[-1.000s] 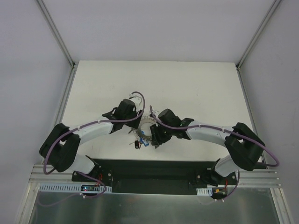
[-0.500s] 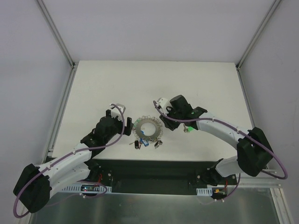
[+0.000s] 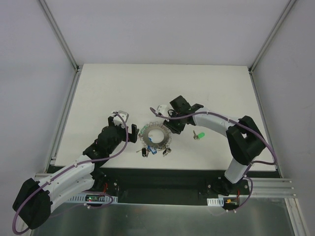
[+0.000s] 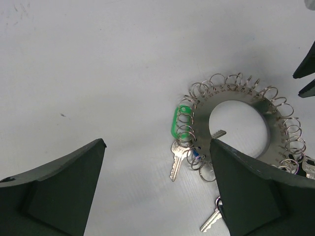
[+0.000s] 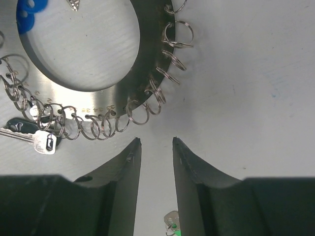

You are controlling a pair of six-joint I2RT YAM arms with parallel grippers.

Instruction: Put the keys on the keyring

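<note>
The keyring (image 3: 156, 136) lies flat mid-table, a grey metal disc with a big hole and a fringe of small wire rings. On its near side hang keys with black (image 3: 143, 151) and blue (image 3: 153, 150) heads. A green-headed key (image 3: 199, 135) lies loose to its right. My left gripper (image 3: 131, 132) is open wide just left of the ring. In the left wrist view the gripper (image 4: 157, 142) frames the keyring (image 4: 268, 115), a green tag (image 4: 174, 123) and a silver key (image 4: 176, 160). My right gripper (image 5: 156, 140), jaws narrowly apart and empty, points at the keyring's (image 5: 142, 59) fringe.
White walls with metal posts enclose the white table (image 3: 108, 88). A black base rail (image 3: 157, 179) runs along the near edge. Another silver key (image 4: 210, 221) lies by my left gripper's right finger (image 4: 256, 191). A black-headed key (image 5: 17, 125) sits at the ring's edge.
Both arms have come off the ring. The left arm drew back to the left and opened wide. The right arm swung out, returned to the ring's right edge and narrowed its jaws.
</note>
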